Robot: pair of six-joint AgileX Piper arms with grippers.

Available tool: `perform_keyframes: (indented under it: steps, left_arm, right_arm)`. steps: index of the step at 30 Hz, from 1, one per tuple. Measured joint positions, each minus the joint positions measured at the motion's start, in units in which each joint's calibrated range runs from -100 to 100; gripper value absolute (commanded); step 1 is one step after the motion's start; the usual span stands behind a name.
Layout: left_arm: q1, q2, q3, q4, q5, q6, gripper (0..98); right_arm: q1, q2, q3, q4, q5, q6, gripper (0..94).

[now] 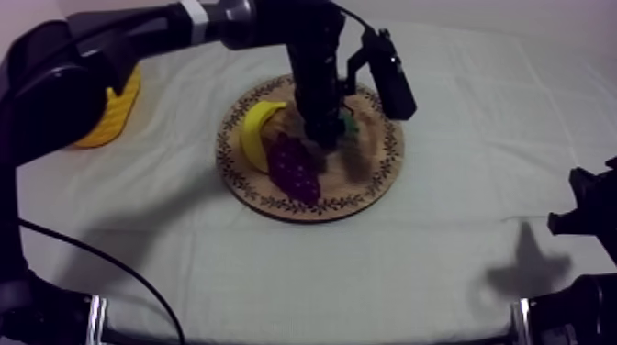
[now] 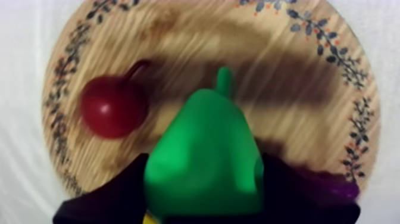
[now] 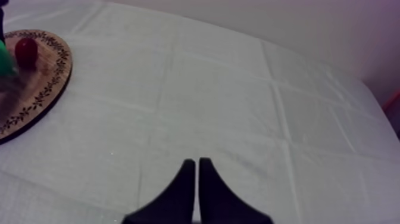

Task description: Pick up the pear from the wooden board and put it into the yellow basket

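The green pear (image 2: pixel 205 158) sits between the two black fingers (image 2: pixel 101 199) of my left gripper (image 2: pixel 202 179), which is shut on it over the round wooden board (image 2: pixel 280 53). From above, my left gripper (image 1: pixel 328 138) reaches down at the board's middle (image 1: pixel 367 188), with a bit of the pear (image 1: pixel 350 124) showing beside it. I cannot tell if the pear touches the board. The yellow basket (image 1: pixel 117 112) stands at the far left, partly hidden by my left arm. My right gripper (image 3: pixel 194 162) is shut on nothing, low over the cloth to the right.
On the board lie a banana (image 1: pixel 256 131), a bunch of grapes (image 1: pixel 295 168) and a small red fruit (image 2: pixel 113 108). The right wrist view has the board (image 3: pixel 41 89) and the small red fruit (image 3: pixel 25 50) far off.
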State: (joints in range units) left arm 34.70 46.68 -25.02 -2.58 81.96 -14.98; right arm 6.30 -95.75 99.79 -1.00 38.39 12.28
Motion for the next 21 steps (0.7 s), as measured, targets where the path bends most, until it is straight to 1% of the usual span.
perform_keyframes:
  steps: [5, 12, 18, 21]
  left_arm:
    - [-0.3, -9.0, 5.7, -1.12, 0.0, 2.4, 52.7]
    - [-2.3, -21.6, 11.7, -1.32, 1.0, 4.5, 52.7]
    - [-6.0, -32.6, 15.5, -1.34, 1.3, 5.2, 51.5]
    - [-8.9, -37.6, 17.1, -1.41, 1.0, 5.2, 50.2]
  right_arm:
    - [0.0, 0.0, 0.0, 0.0, 0.0, 0.0, 0.3]
    - [0.0, 0.0, 0.0, 0.0, 0.0, 0.0, 0.3]
    - [0.0, 0.0, 0.0, 0.0, 0.0, 0.0, 0.3]
    - [0.0, 0.0, 0.0, 0.0, 0.0, 0.0, 0.3]
